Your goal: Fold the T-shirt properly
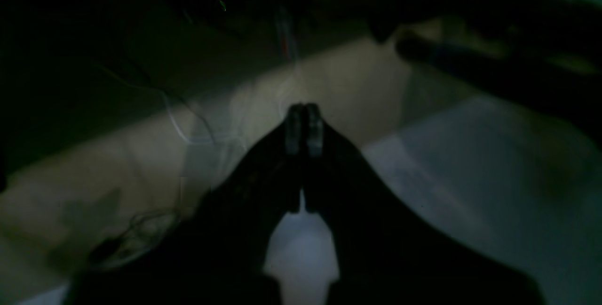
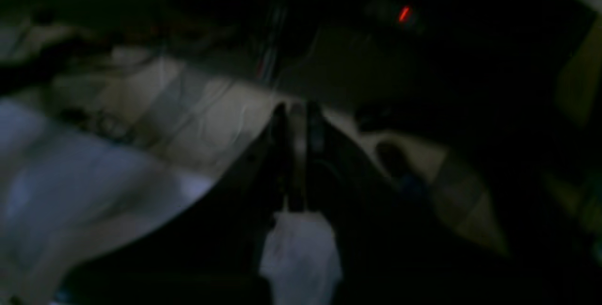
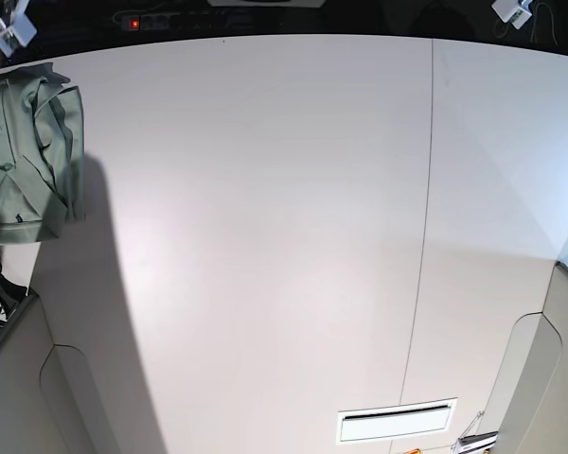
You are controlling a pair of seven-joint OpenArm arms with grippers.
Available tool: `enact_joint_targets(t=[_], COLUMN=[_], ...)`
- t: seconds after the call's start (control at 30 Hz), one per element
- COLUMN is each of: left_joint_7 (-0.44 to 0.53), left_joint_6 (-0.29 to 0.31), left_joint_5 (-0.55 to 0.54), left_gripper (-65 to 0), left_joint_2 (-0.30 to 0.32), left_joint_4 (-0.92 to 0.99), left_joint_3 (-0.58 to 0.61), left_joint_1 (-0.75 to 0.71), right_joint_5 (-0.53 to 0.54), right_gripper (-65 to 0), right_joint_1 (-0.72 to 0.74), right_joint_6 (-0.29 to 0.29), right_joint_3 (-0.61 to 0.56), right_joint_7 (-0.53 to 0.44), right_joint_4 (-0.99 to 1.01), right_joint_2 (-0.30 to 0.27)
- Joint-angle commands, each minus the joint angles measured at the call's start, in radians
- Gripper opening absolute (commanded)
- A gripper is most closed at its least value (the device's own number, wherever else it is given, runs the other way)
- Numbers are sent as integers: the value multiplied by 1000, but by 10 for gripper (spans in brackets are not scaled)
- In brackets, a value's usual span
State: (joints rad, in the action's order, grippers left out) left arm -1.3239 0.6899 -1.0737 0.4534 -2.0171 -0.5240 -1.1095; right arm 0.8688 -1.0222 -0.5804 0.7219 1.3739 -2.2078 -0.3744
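The pale sage-green short-sleeved T-shirt (image 3: 28, 156) lies folded at the far left corner of the plain white worktop (image 3: 284, 236), beside the long shadow there. The left pincer (image 1: 304, 128) has its jaws pressed together, gripping nothing. The right pincer (image 2: 296, 131) is likewise closed and empty.
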Motion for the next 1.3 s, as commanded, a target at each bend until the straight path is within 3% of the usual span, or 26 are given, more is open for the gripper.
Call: enact_joint_targets(t=[0.0, 0.1, 0.23, 0.4, 0.53, 0.67, 0.73, 0.83, 1.0, 1.07, 1.2, 1.27], left_joint_7=[-3, 54, 298, 586, 718, 892, 968, 998, 999, 999, 999, 999], left_joint_6=[8, 8, 8, 8, 8, 8, 8, 4, -135, -219, -421, -492], left_joint_5=[-6, 37, 290, 581, 778, 923, 968, 1014, 1041, 980, 843, 842], left_gripper=[-650, -650, -650, -650, -650, -650, -650, -650, -650, -650, -650, -650], left_joint_2=[34, 112, 150, 108, 13, -105, -161, -230, -287, -290, -290, -290], left_joint_4=[18, 120, 265, 488, 695, 912, 1025, 1184, 1371, 1399, 1403, 1403], left_joint_3=[30, 181, 406, 645, 751, 780, 778, 778, 778, 778, 778, 778], left_joint_1=[-23, -21, 8, 133, 282, 438, 521, 639, 781, 811, 831, 833], right_joint_5=[11, 10, -17, -198, -343, -433, -443, -443, -443, -442, -443, -443], right_gripper=[-650, -650, -650, -650, -650, -650, -650, -650, -650, -650, -650, -650], right_joint_1=[-35, -77, -79, 76, 300, 526, 623, 725, 800, 808, 808, 808], right_joint_6=[-5, -19, -31, -30, -29, -26, -16, -16, 16, 87, 300, 353], right_joint_3=[1, -61, -265, -629, -909, -1141, -1217, -1271, -1272, -1254, -1170, -1126], right_joint_7=[0, 0, -14, -176, -314, -458, -476, -478, -567, -605, -651, -676], right_joint_4=[2, 65, 242, 540, 811, 1056, 1159, 1289, 1401, 1410, 1413, 1413], right_joint_2=[-14, -61, -180, -315, -328, -291, -245, -158, -37, 5, 88, 121])
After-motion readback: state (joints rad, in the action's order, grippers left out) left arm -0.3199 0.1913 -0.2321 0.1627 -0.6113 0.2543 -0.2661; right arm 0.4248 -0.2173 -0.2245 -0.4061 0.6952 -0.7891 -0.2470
